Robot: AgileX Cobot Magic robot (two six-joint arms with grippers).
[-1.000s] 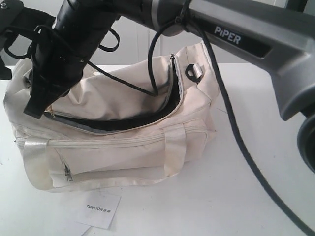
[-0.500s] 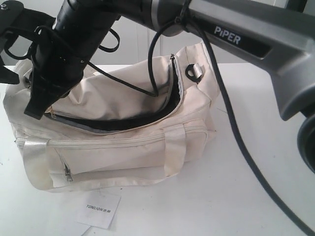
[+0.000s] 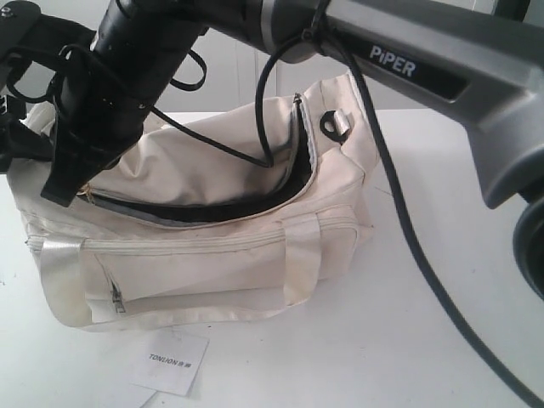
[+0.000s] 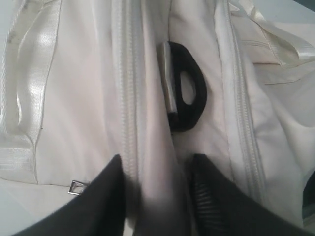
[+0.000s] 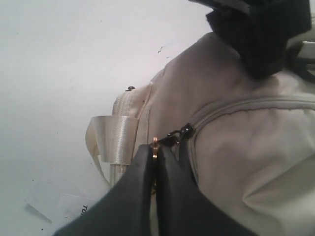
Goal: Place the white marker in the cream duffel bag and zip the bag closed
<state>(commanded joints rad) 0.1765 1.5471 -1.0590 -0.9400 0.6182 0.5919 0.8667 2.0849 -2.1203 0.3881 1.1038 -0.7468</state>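
Cream duffel bag (image 3: 212,255) lies left–right — right hand (image 5: 156,150) pinches zipper pull (image 5: 155,141).

The duffel bag (image 3: 212,255) lies on the table (image 3: 408,340), its top opening upward and its front pocket (image 3: 195,280) on the near side. A paper tag (image 3: 172,360) lies on the table just before the bag's front left part. The right arm (image 3: 408,59) reaches over the bag from the right. At the left end of the top zipper, the right gripper (image 5: 155,150) is clamped on the zipper pull (image 5: 155,141). The left gripper (image 4: 156,164) is at the bag's left end, a fold of fabric between its fingers, near a buckle (image 4: 187,93).
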